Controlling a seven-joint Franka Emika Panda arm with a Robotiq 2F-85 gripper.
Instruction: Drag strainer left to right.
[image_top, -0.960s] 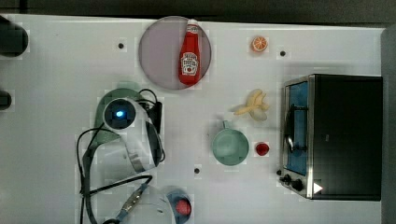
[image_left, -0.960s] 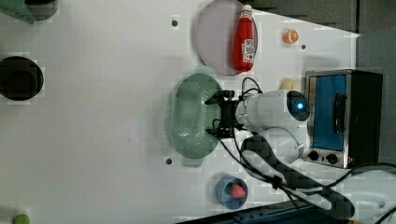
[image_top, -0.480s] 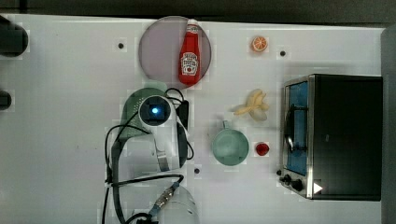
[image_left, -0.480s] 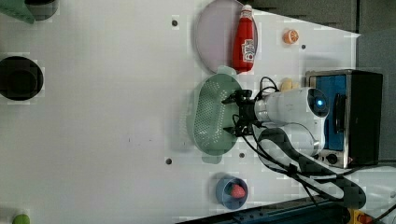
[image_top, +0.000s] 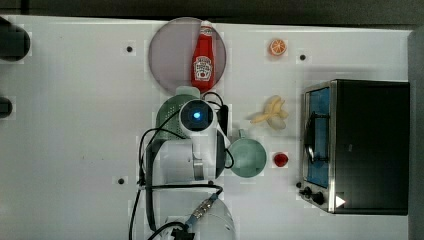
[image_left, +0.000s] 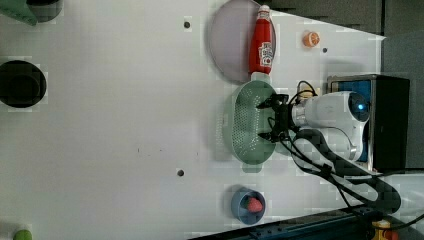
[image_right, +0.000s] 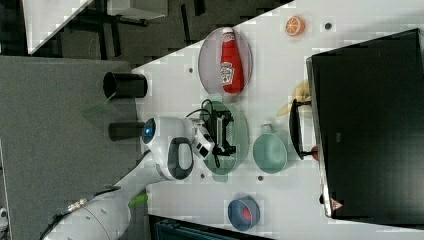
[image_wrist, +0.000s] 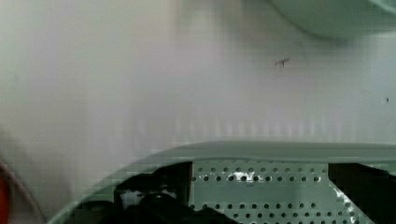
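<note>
Sliding across since a second ago, the pale mint-green oval plastic strainer (image_left: 250, 122) has travelled with the arm toward the top view's right, and it now sits just below the grey round plate (image_top: 172, 52) carrying the red ketchup bottle (image_top: 202, 55), with the round teal-green cup (image_top: 248, 157) close on the top view's right. And look at the end effector (image_left: 267, 121): its black fingers are spread as wide as they go, planted inside the basket near the rim, gripping nothing, simply pushing against the wall. So we're mid-drag, I'd say, with a good part of the sweep done. Next move calls for a steady push the same way, though that cup lies near the path and could get nudged, so a slight steer around it looks wise. The strainer reads as light, smooth moulded plastic, rows of tiny holes across its middle in the wrist view, a thin raised rim all round; it should skate easily over the glossy white surface (image_top: 75, 125).
</note>
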